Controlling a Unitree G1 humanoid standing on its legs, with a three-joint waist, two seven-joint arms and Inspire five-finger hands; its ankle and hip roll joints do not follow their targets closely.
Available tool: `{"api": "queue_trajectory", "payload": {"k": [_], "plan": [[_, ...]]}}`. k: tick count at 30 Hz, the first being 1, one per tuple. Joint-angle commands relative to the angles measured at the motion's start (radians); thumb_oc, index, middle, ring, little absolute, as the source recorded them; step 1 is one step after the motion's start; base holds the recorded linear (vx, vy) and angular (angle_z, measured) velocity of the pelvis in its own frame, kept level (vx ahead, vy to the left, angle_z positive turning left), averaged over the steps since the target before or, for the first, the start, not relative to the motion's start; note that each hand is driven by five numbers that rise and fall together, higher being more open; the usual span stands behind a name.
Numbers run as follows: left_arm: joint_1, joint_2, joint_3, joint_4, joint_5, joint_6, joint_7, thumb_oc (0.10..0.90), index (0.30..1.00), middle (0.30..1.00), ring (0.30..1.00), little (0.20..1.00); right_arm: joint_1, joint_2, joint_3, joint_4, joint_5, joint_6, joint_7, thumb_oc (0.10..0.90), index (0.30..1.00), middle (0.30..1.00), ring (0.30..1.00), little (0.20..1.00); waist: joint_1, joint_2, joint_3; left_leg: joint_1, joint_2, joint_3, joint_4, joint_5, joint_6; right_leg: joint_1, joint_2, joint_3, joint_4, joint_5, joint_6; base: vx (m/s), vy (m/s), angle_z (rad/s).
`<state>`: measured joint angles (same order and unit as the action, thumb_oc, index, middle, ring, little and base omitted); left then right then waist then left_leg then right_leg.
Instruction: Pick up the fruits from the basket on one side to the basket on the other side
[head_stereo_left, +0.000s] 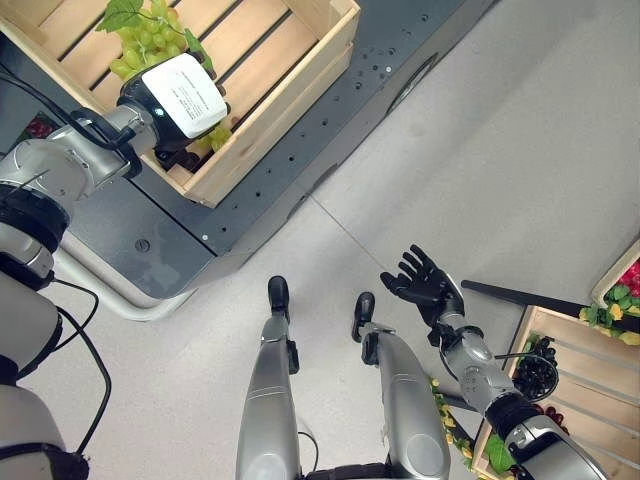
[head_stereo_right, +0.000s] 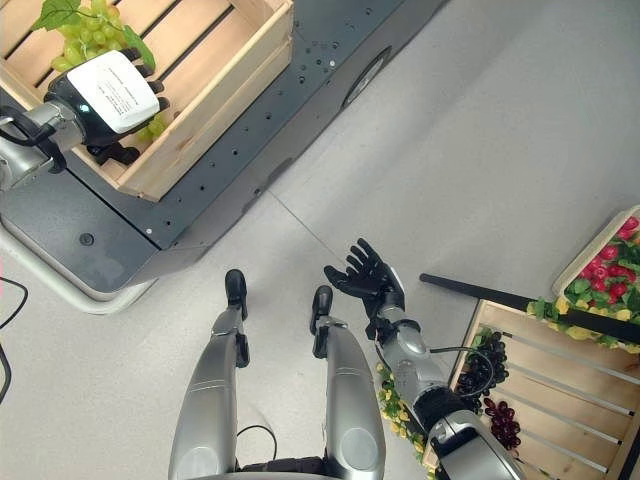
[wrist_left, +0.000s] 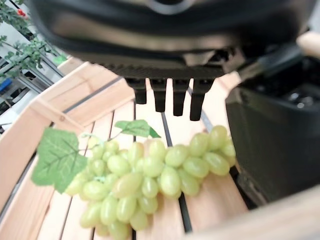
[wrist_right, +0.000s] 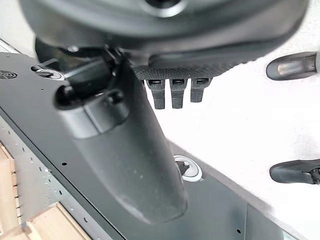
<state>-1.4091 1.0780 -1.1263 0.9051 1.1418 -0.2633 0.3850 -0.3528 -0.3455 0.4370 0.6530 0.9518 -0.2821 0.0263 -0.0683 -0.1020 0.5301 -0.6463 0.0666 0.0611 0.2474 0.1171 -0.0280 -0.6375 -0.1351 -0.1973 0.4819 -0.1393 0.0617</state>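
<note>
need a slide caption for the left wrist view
Left hand, fingers straight, hovers open above a green grape bunch lying on the slats of a wooden crate.

Pale bare-wood crate (head_stereo_left: 262, 108) (glossy green grapes (wrist_left: 150, 180))

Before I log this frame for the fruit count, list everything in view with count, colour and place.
Green grapes: one bunch, with leaves, lying in the left crate under the left hand.
Left crate: one, pale wood, on the dark platform.
Right crates: two, pale wood, at the robot's right.
Dark grapes: black and dark red bunches, in the nearer right crate.
Red fruit: several, with leaves, in the farther right crate.
Left hand: over the grapes, fingers straight.
Right hand: open, above the floor.
</note>
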Motion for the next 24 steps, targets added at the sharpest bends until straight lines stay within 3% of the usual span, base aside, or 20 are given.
{"api": "queue_trajectory", "payload": {"k": [1,10,16,17,18,19,24], "plan": [[-0.043,0.035,0.04,0.035,-0.005,0.088,-0.023,0.8,0.9,0.9,0.9,0.9,0.024,-0.059,-0.076,-0.102,0.045,-0.066,0.046,0.8,0.9,0.9,0.9,0.9,0.002,0.015,-0.01,0.026,-0.018,0.061,0.108,-0.154,0.025,0.01,0.014,0.024,-0.107,0.158,0.038,-0.01,0.015,0.05],[-0.051,0.018,0.046,0.082,0.032,0.184,-0.09,0.8,0.9,0.9,0.9,0.9,0.023,-0.058,-0.084,-0.17,0.081,-0.099,0.036,0.8,0.9,0.9,0.9,0.9,-0.002,-0.012,-0.01,-0.035,-0.014,0.054,0.118,-0.152,0.026,-0.04,0.018,0.012,-0.103,0.168,0.039,-0.01,0.019,0.02],[-0.05,0.022,0.048,0.086,0.053,0.285,-0.149,0.8,0.9,0.9,0.9,0.9,0.036,-0.053,-0.099,-0.216,0.104,-0.131,0.036,0.8,0.9,0.9,0.9,0.9,-0.003,-0.021,-0.01,-0.068,-0.013,0.051,0.127,-0.156,0.03,-0.072,0.019,0.009,-0.089,0.171,0.042,-0.02,0.011,0.0],[-0.048,0.022,0.05,0.084,0.055,0.29,-0.151,0.726,0.789,0.789,0.789,0.789,0.037,-0.052,-0.102,-0.217,0.104,-0.133,0.038,0.8,0.9,0.9,0.9,0.9,-0.003,-0.021,-0.01,-0.069,-0.014,0.05,0.128,-0.157,0.031,-0.074,0.019,0.009,-0.087,0.171,0.042,0.0,0.0,0.0],[-0.045,0.023,0.053,0.077,0.056,0.298,-0.144,0.453,0.38,0.38,0.38,0.38,0.037,-0.049,-0.104,-0.224,0.103,-0.135,0.037,0.8,0.9,0.9,0.9,0.9,-0.002,-0.022,-0.01,-0.069,-0.013,0.05,0.129,-0.159,0.031,-0.074,0.018,0.007,-0.085,0.17,0.043,0.0,0.0,0.0],[-0.044,0.023,0.054,0.076,0.057,0.301,-0.141,0.4,0.3,0.3,0.3,0.3,0.038,-0.049,-0.104,-0.228,0.104,-0.137,0.035,0.8,0.9,0.9,0.9,0.9,-0.002,-0.022,-0.01,-0.069,-0.013,0.05,0.13,-0.16,0.032,-0.074,0.018,0.007,-0.085,0.17,0.044,0.0,0.0,0.0],[-0.033,0.031,0.07,0.057,0.06,0.281,-0.109,0.4,0.3,0.3,0.3,0.3,0.045,-0.039,-0.117,-0.248,0.111,-0.149,0.041,0.8,0.9,0.9,0.9,0.9,0.002,-0.027,-0.01,-0.061,-0.012,0.047,0.136,-0.168,0.033,-0.062,0.016,0.003,-0.084,0.168,0.045,-0.02,-0.015,0.05]]}}
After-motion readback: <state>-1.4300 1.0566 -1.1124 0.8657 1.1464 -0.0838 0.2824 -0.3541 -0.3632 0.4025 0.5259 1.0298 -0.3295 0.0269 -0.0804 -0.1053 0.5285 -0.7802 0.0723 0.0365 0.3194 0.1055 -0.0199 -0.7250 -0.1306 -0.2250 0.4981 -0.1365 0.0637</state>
